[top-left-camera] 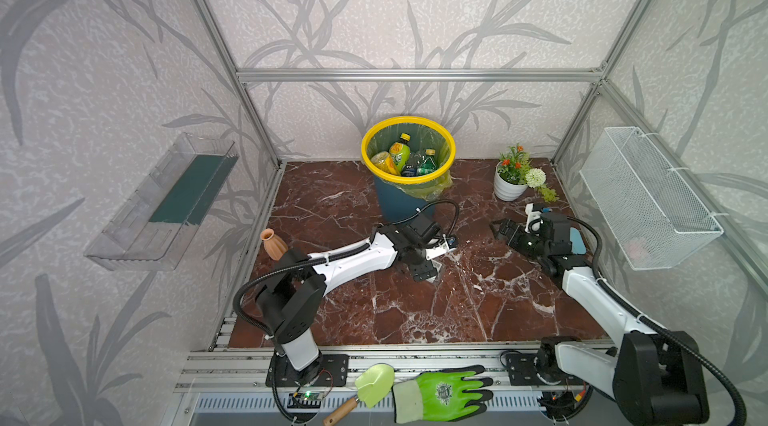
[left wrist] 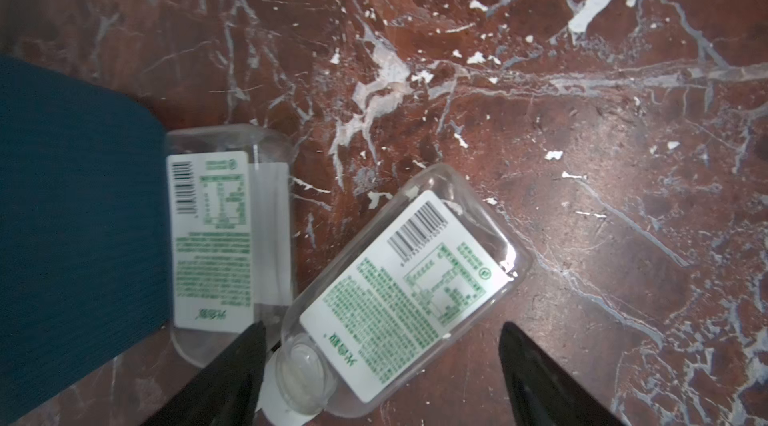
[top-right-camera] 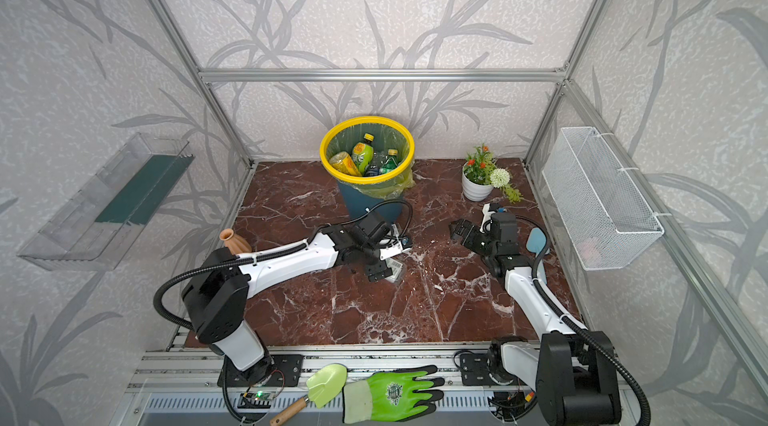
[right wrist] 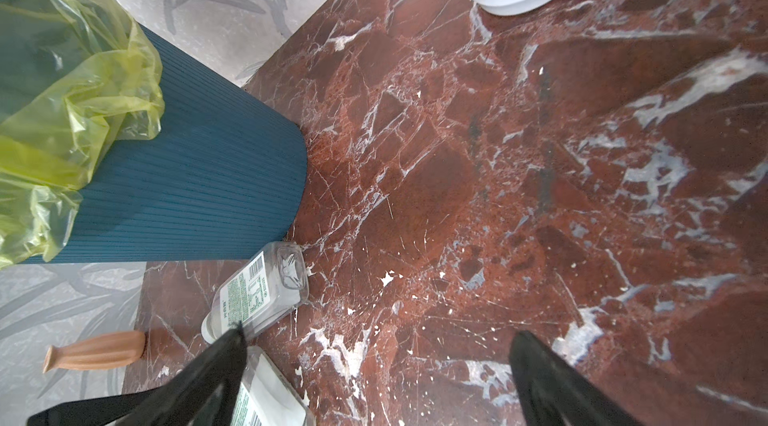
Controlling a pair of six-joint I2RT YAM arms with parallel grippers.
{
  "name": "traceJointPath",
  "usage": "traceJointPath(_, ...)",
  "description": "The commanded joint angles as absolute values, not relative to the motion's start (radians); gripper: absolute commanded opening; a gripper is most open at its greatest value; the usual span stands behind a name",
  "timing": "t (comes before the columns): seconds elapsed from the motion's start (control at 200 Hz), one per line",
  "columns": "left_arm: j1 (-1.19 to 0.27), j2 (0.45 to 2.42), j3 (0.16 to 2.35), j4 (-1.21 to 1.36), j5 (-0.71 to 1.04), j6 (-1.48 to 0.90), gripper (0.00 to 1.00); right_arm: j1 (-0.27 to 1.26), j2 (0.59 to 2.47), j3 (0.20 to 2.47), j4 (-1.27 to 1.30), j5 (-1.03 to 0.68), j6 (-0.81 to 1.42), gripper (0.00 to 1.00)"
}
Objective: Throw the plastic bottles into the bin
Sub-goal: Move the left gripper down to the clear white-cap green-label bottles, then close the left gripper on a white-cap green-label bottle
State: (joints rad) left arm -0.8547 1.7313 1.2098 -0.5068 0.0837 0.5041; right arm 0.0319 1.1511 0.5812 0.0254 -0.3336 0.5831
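Two flat clear plastic bottles with white, green-printed labels lie on the marble floor by the bin's foot. One bottle (left wrist: 230, 237) rests against the dark blue bin wall (left wrist: 75, 216). The other bottle (left wrist: 407, 291) lies slanted, its capped end between the fingers of my left gripper (left wrist: 383, 324), which is open just above it; only a corner of this bottle (top-right-camera: 395, 268) peeks out in a top view. My right gripper (right wrist: 379, 331) hangs open over bare floor, to the right of both bottles (right wrist: 257, 291). The yellow-rimmed bin (top-left-camera: 408, 118) holds several bottles (top-left-camera: 399, 152).
A terracotta vase (top-left-camera: 273, 243) stands left of my left arm. A white flower pot (top-left-camera: 510, 187) sits at the back right, with a white wire basket (top-left-camera: 648, 199) on the right wall and a clear shelf (top-left-camera: 166, 204) on the left wall. A trowel (top-left-camera: 374, 382) and a green glove (top-left-camera: 444, 392) lie on the front rail.
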Motion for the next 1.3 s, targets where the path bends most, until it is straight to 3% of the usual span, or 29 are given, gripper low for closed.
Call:
traceJointPath(0.0,-0.862,1.783,1.254,-0.580,0.122,0.589,0.86,0.028,1.150,0.595,0.015,-0.324,0.554,0.99)
traceJointPath(0.49,-0.870,1.934,1.324,-0.594,0.114,0.604,0.79,0.022,1.166,0.608,-0.001,-0.323,0.526,0.99)
traceJointPath(0.865,-0.889,1.907,1.345,-0.574,0.159,0.550,0.73,0.020,1.166,0.602,-0.002,-0.326,0.526,1.00)
traceJointPath(1.295,-0.908,1.896,1.362,-0.572,0.073,0.630,0.81,0.019,1.173,0.595,0.002,-0.336,0.523,1.00)
